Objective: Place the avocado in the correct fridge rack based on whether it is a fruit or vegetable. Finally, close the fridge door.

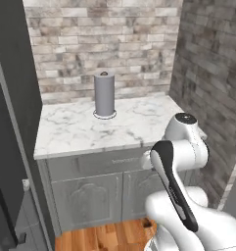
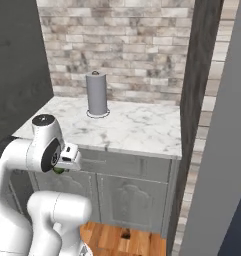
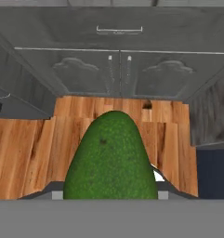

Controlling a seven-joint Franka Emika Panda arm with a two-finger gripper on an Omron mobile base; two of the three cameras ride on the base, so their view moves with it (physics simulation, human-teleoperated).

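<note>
Soft, even light fills the room with no glare. The marble surface (image 1: 85, 130) is bright; dark panels dim the left of both base views. Edges look slightly blurred and low-resolution.

Legible markings — none found
No text, label, brand, number or sign can be read on any surface — all faces appear plain and unmarked.

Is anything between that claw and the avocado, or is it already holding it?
Nothing is between them: the gripper is shut on the avocado, which sits right at the fingertips in the hand view, above the wooden floor in front of the cabinet doors. The way to the fridge rack cannot be judged here.
</note>
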